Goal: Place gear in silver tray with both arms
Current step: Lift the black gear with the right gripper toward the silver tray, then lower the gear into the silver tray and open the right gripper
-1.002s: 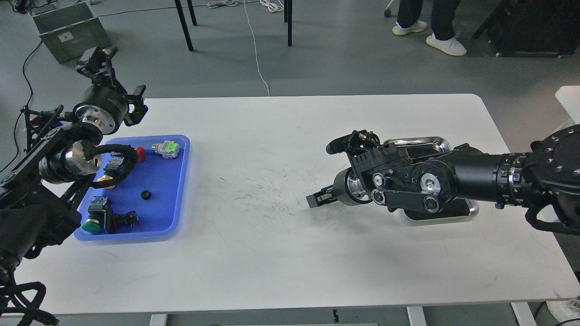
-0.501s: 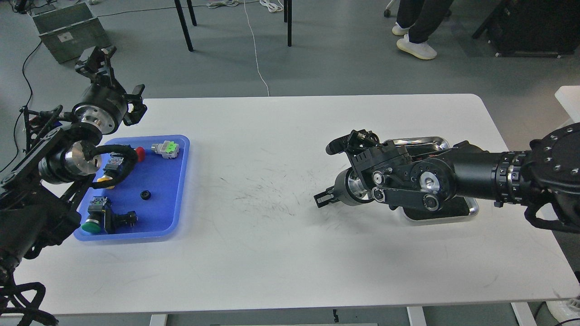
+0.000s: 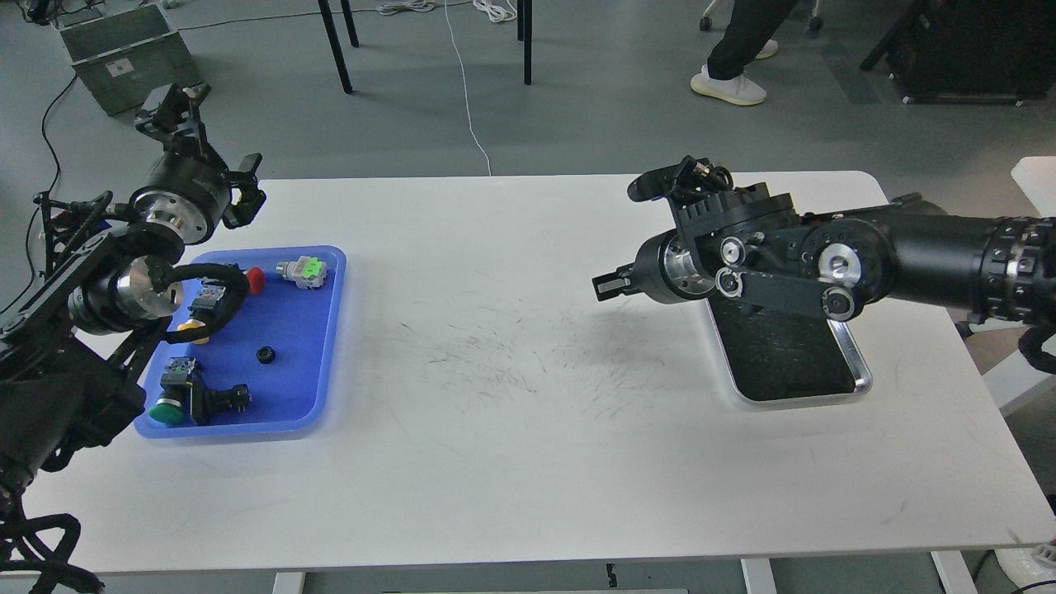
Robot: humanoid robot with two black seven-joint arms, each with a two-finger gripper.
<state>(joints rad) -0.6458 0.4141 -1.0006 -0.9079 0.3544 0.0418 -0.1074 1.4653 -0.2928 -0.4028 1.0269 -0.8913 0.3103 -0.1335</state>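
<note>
Left hand idle, right hand moving, neither grasping. Gear (image 3: 265, 355): small black ring, blue tray (image 3: 326, 330) centre, lying flat. From left hand (image 3: 177, 103): gear at 5 o'clock, near. Left hand released. Right hand (image 3: 606, 285): state unclear; gear at 9 o'clock, well apart across tabletop (image 3: 495, 462). Silver tray (image 3: 858, 375) beneath right arm.

Both arms are showing bulky matte-black housings. The right arm (image 3: 866, 256) is wearing silver discs, small screws and a ribbed collar, while the left arm (image 3: 107, 280) is carrying silver wrist rings and looping black cables.
</note>
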